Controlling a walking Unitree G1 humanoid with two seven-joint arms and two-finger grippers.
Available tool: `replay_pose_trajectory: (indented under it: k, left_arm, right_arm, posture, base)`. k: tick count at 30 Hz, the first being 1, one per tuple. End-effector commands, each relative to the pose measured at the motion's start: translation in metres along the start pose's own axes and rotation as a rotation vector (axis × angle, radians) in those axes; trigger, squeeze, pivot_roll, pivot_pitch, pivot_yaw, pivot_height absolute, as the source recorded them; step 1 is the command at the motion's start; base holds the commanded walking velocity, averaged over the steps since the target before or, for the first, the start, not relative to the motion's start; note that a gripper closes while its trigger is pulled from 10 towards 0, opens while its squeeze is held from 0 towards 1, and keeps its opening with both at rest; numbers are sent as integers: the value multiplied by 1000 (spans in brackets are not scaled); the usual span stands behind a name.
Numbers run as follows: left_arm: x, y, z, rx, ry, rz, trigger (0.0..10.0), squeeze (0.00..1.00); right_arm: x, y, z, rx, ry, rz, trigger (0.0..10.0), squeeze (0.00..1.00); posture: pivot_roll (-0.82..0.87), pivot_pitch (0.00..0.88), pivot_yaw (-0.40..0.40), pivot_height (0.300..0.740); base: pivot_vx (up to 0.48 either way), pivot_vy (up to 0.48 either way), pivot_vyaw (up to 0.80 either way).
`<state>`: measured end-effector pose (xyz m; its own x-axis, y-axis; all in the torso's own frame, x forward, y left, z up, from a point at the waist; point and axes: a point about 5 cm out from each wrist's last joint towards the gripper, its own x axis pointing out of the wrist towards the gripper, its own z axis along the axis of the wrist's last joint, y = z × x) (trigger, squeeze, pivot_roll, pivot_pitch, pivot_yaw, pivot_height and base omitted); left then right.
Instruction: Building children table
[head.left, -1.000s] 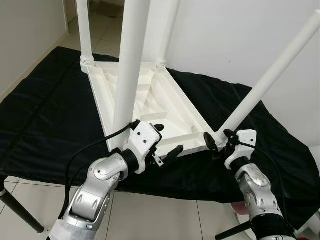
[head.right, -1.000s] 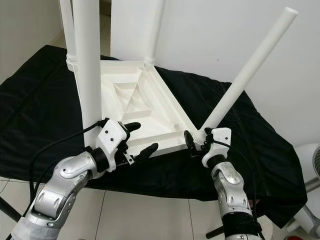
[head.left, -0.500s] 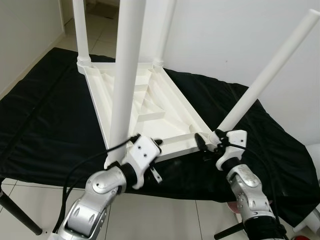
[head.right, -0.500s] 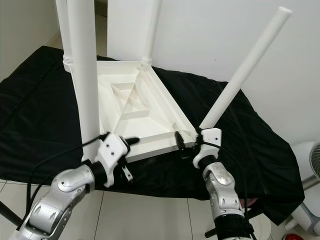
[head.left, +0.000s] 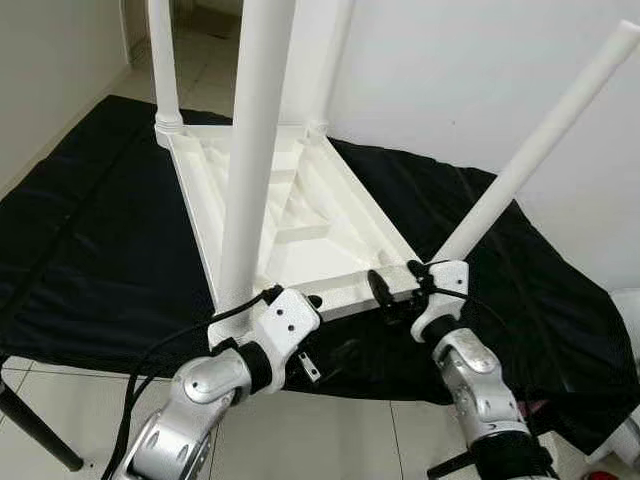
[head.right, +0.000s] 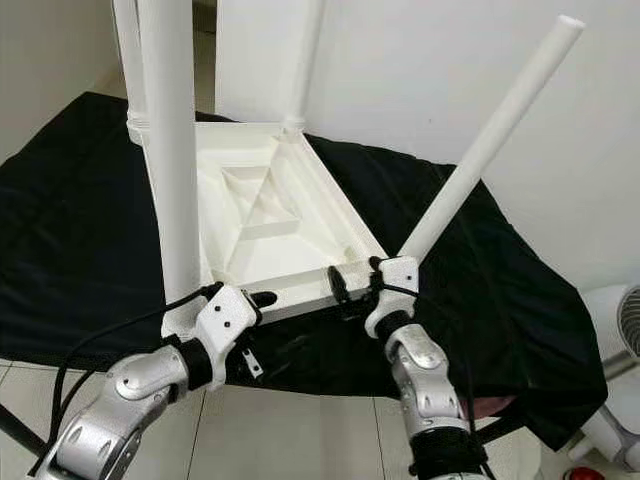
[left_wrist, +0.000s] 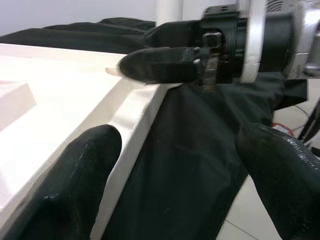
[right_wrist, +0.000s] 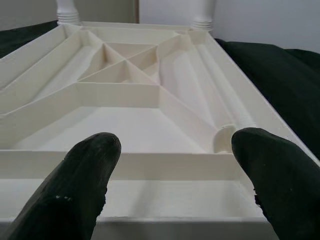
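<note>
Upturned white ribbed plastic tabletop (head.left: 300, 215) on black cloth (head.left: 90, 240); left gripper (left_wrist: 190, 170) and right gripper (right_wrist: 170, 170), both spread, at its near edge.

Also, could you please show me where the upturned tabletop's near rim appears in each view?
Left eye: near rim, low centre, between the arms.
Right eye: same rim, low centre.
Left wrist: pale edge bordering the cloth.
Right wrist: white band nearest the camera.
Shared landmark: black cloth under the table.
</note>
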<state>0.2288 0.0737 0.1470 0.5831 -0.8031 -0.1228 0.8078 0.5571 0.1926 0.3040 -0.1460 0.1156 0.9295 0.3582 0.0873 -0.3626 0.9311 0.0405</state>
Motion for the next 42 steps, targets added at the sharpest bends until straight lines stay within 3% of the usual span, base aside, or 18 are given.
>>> replay_pose_trajectory:
  k: [1,7,9,14,17,18,21,26,29,34,37,40,42]
  left_arm:
    - [-3,-1,-8,-29,8,68,10000,0]
    - [-19,-3,-10,-52,-19,128,10000,0]
    - [-31,-6,-7,-47,-18,140,10000,0]
    - [-38,-8,-4,-68,-39,141,10000,0]
    - [-63,-14,-2,-143,-65,129,10000,0]
    - [-63,-14,-2,-143,-65,129,10000,0]
    - [-82,-18,-6,-177,-39,99,10000,0]
    - [-91,-20,-10,-174,4,91,10000,0]
    - [-99,-16,-13,-160,35,116,10000,0]
    - [-130,-1,-17,-126,127,175,10000,0]
    - [-135,4,-18,-122,142,194,10000,0]
    - [-144,25,-18,-77,147,318,10000,0]
    - [-144,29,-17,-68,135,359,10000,0]
  right_arm:
    - [0,-1,-1,-17,20,0,10000,0]
    - [3,3,-6,-57,38,27,10000,0]
    - [6,4,-6,-59,34,44,10000,0]
    - [8,6,-6,-60,32,51,10000,0]
    - [16,12,-5,-61,26,81,10000,0]
    - [16,12,-5,-61,26,81,10000,0]
    - [19,16,-6,-58,29,97,10000,0]
    - [21,18,-8,-55,35,101,10000,0]
    - [24,20,-8,-52,31,113,10000,0]
    - [28,25,-8,-45,23,127,10000,0]
    - [28,25,-9,-44,23,128,10000,0]
    - [30,28,-9,-37,17,133,10000,0]
    - [30,29,-9,-36,16,133,10000,0]
  posture:
    - [95,0,-196,740]
    - [111,0,-201,740]
    - [130,0,-208,740]
    - [135,0,-209,740]
    - [149,0,-212,740]
    - [149,0,-212,740]
    - [188,0,-219,740]
    - [196,0,-224,740]
    - [207,0,-229,740]
    - [228,0,-237,740]
    - [228,0,-237,740]
    - [223,0,-234,740]
    - [223,0,-234,740]
  base:
    - [0,0,0]
    - [0,0,0]
    - [0,0,0]
    - [0,0,0]
    - [0,0,0]
    - [0,0,0]
    - [0,0,0]
    - [0,0,0]
    - [0,0,0]
    - [0,0,0]
    - [0,0,0]
    - [0,0,0]
    - [0,0,0]
